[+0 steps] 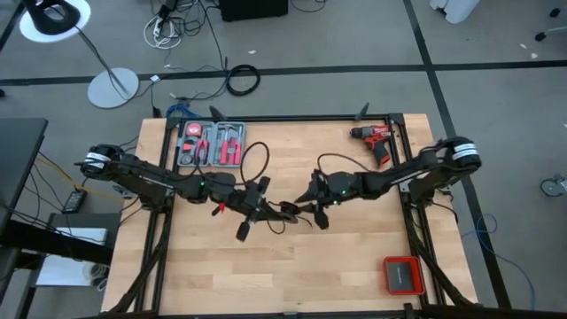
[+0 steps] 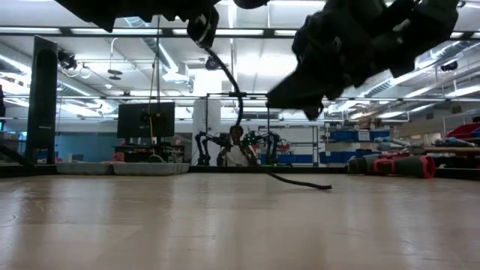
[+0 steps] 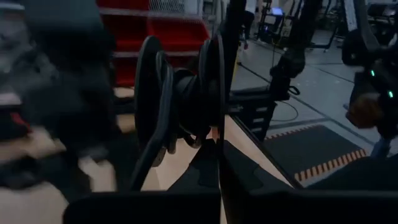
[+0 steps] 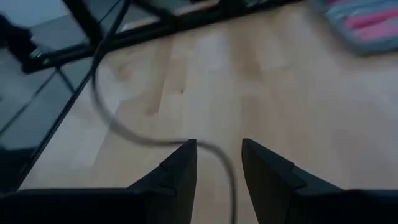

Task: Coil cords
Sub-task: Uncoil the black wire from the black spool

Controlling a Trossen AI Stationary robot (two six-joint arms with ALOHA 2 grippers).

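Observation:
The thin black cord (image 1: 257,159) lies partly on the wooden table (image 1: 283,275) and partly lifted between the two arms at mid-table. My left gripper (image 1: 259,202) is shut on a bundle of several cord loops (image 3: 186,93). My right gripper (image 1: 312,206) is open just right of it, above the table. In the right wrist view a strand (image 4: 227,163) runs between its fingers (image 4: 183,167); I cannot tell whether it touches them. In the low view the cord (image 2: 234,94) hangs in an arc, and its end (image 2: 304,184) lies on the table. My left gripper holds the coiled part of the cord, several loops together (image 3: 208,121), between its two fingers. The loops stand upright above the fingers, clear of the table. The fingers come level from the table's left side. The exact place of contact is hidden by the loops.
A tray of red-handled tools (image 1: 211,143) stands at the far left of the table and a red drill (image 1: 376,142) at the far right. A red and black box (image 1: 403,275) lies near the front right. A thicker black cable ring (image 1: 242,80) lies on the floor beyond.

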